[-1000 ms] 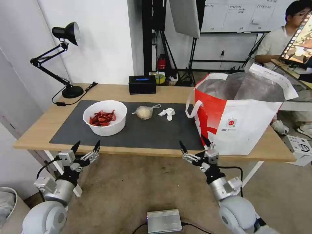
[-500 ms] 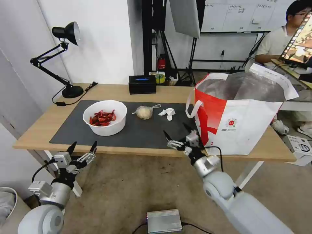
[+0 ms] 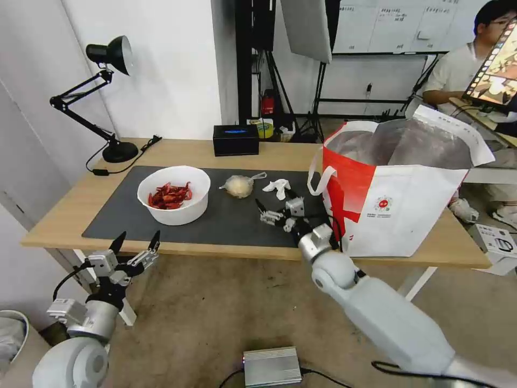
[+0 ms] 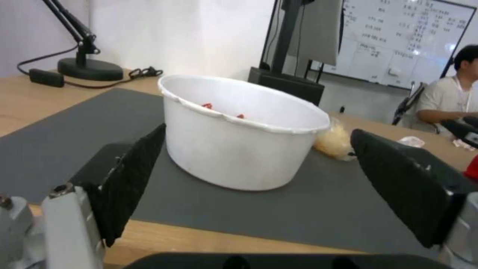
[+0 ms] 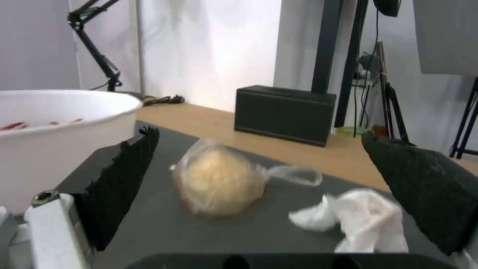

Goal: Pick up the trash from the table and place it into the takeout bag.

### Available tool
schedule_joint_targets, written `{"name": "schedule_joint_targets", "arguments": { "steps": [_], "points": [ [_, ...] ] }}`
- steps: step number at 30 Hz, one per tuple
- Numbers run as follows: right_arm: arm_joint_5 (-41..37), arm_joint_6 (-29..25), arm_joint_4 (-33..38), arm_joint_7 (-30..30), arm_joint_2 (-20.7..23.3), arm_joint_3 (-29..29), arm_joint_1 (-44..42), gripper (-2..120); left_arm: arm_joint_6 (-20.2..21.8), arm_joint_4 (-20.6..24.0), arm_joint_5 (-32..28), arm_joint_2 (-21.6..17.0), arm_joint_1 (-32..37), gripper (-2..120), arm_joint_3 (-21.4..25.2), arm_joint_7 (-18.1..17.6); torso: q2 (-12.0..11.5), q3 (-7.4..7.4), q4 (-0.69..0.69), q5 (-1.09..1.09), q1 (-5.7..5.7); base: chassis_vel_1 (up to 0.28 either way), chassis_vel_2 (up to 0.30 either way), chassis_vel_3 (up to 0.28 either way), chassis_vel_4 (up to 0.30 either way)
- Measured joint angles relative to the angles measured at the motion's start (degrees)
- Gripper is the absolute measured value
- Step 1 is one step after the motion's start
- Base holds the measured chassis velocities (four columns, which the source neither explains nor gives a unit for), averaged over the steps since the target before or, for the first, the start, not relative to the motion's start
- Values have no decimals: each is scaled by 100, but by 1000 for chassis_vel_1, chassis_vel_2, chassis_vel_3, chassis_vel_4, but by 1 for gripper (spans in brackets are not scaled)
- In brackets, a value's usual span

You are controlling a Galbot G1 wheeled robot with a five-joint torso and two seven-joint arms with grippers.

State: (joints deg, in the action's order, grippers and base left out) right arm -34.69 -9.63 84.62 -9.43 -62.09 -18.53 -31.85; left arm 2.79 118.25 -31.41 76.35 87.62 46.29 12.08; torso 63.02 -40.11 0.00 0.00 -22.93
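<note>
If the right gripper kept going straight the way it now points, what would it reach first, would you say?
Most likely the crumpled tissue, with the knotted bag close beside it. The open right gripper hangs over the mat aimed between them; depth is uncertain.

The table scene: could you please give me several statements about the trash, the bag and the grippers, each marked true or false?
1. The right gripper is open above the mat. True.
2. The tissue is already in the takeout bag. False: it lies on the mat.
3. The bowl holds red shells. True.
4. The left gripper grips the bowl. False: it is open, short of the table edge.
5. The knotted bag lies between bowl and tissue. True.
</note>
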Motion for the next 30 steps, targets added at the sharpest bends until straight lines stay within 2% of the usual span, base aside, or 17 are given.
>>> {"name": "schedule_joint_targets", "arguments": {
  "steps": [6, 8, 12, 15, 22, 25, 26, 27, 30],
  "points": [
    [-262, 124, -361, -268, -258, -375, 506, 100, 0, -70, 78, 169, -102, 100, 3, 83, 0, 0, 0, 0, 0, 0, 0, 0, 0],
    [-393, 232, -582, -528, -427, -545, 718, 100, 0, -102, 97, 260, -159, 100, 9, 99, 0, 0, 1, 0, 1, 0, 0, 0, 0],
    [-461, 354, -818, -768, -583, -597, 858, 100, -7, -148, 100, 301, -191, 100, 16, 116, 0, 0, 0, -1, 0, 0, 0, 0, 0],
    [-607, 598, -1154, -1203, -840, -590, 1044, 100, -20, -207, 100, 313, -201, 100, 45, 189, 0, 0, 1, 0, 1, 0, 0, 0, 0],
    [-766, 978, -1421, -1616, -1083, -493, 1207, 100, -40, -264, 93, 307, -206, 100, 50, 232, 0, 0, 0, 0, 1, 0, 0, 0, 0],
    [-871, 1640, -1457, -1986, -1195, -478, 1332, 100, -42, -282, 89, 304, -232, 100, 26, 239, 0, 1, 1, 0, 0, 0, 0, 0, 0],
    [-871, 1640, -1457, -1986, -1195, -478, 1332, 100, -42, -282, 89, 304, -232, 100, 26, 239, 0, 1, 1, 0, 0, 0, 0, 0, 0],
    [-994, 1918, -1454, -2151, -1228, -481, 1393, 100, -43, -284, 89, 307, -246, 100, 13, 240, 0, 1, 0, 0, 1, 0, 0, 0, 0],
    [-1196, 2190, -1466, -2356, -1277, -479, 1484, 100, -43, -284, 89, 308, -252, 100, -1, 243, 0, 1, 0, 0, 1, 0, 0, 0, 0]
  ]
}}
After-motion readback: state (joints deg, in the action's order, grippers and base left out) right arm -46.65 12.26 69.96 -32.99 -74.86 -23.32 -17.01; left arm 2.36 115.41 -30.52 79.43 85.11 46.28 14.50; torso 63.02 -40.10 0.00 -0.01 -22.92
